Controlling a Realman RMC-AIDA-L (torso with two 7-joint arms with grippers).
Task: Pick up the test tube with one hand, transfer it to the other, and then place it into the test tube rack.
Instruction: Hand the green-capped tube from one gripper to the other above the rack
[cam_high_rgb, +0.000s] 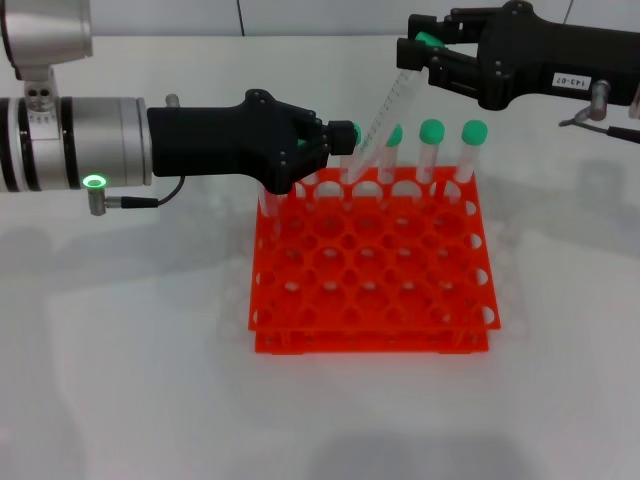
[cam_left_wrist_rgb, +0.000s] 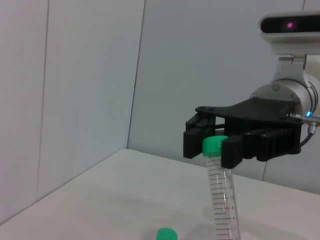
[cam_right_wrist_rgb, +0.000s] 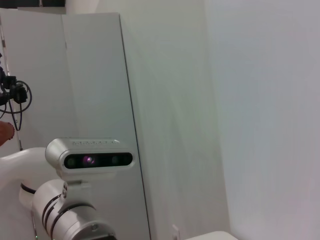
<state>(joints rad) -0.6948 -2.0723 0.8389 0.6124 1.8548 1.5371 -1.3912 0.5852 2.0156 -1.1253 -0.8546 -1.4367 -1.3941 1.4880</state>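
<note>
From my head camera I see the right tool, the black one with the small white label, reaching in from the upper right and clenched on the green cap end of the test tube. The tube hangs tilted, its cap up at the tool and its lower end slanting down toward the back row of the test tube rack; I cannot tell whether its tip has entered a hole. The left wrist camera confirms the grip (it looks straight at the right tool across the bench): the tube drops from between the black fingers with its printed graduations showing, and the green cap sits pinched at the fingertips. The left tool, unlabelled black on a silver wrist with a green-lit ring, stretches in from the left and sits over the back left part of the rack, just beside the slanting tube; I cannot tell whether its fingers are spread or closed, since they merge with the tubes behind them. Other green-capped tubes stand upright in the rack's back row. The orange-red rack rests on the white bench, near the middle of my view. The right wrist camera shows only a wall and a grey camera head on a silver arm.
</note>
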